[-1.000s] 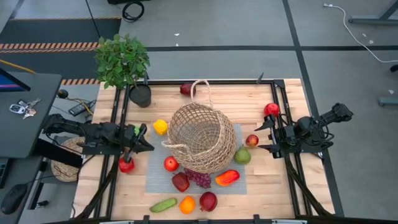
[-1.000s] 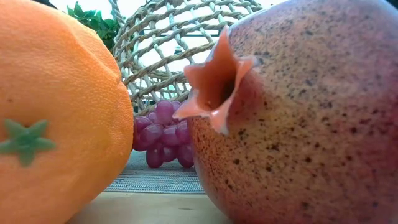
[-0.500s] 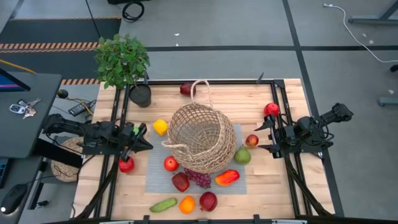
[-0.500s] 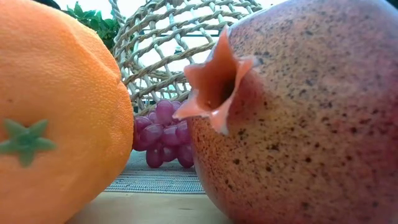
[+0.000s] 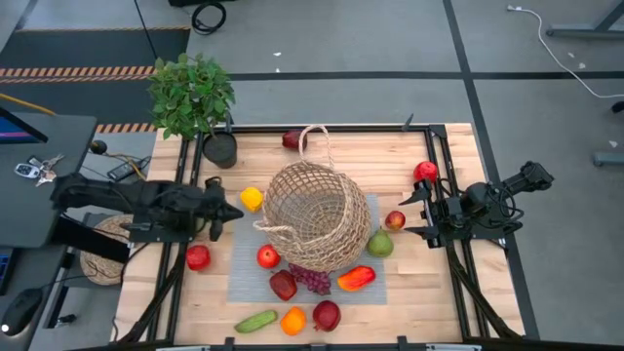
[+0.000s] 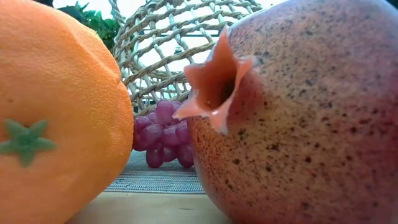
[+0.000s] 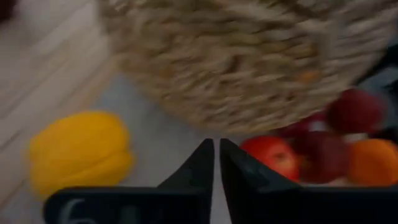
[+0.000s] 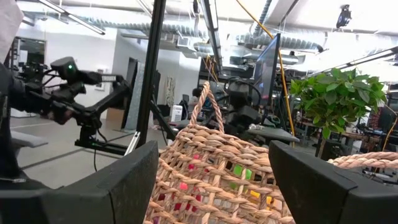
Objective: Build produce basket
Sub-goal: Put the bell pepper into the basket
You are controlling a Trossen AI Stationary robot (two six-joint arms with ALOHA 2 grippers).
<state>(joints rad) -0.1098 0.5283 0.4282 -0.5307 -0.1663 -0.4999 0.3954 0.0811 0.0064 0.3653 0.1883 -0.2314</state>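
The tan wicker basket [image 5: 317, 216] lies tipped on its side on a grey mat [image 5: 242, 278], with its handle toward the far edge. It also shows in the right wrist view [image 8: 217, 168]. Produce lies around it: a yellow bell pepper [image 5: 252, 199], red apples [image 5: 198, 256] [image 5: 268, 256], grapes [image 5: 312, 280], a pepper [image 5: 356, 278], a pear [image 5: 380, 244], a cucumber [image 5: 255, 320], an orange [image 5: 292, 320] and a pomegranate [image 5: 327, 315]. My left gripper [image 5: 230, 213] is shut and empty just left of the yellow bell pepper [image 7: 81, 152]. My right gripper [image 5: 409, 213] is open and empty, right of the basket.
A potted plant [image 5: 193, 96] in a black pot stands at the far left corner. More fruit lies at the far edge [image 5: 292, 139] and the right [image 5: 425, 172] [image 5: 395, 220]. The low view is filled by the orange [image 6: 56, 112] and the pomegranate [image 6: 298, 112].
My left gripper has gone from beside the red apple at the left toward the table's far edge, nearer the yellow bell pepper. The apple stays where it was. My right arm has kept still.
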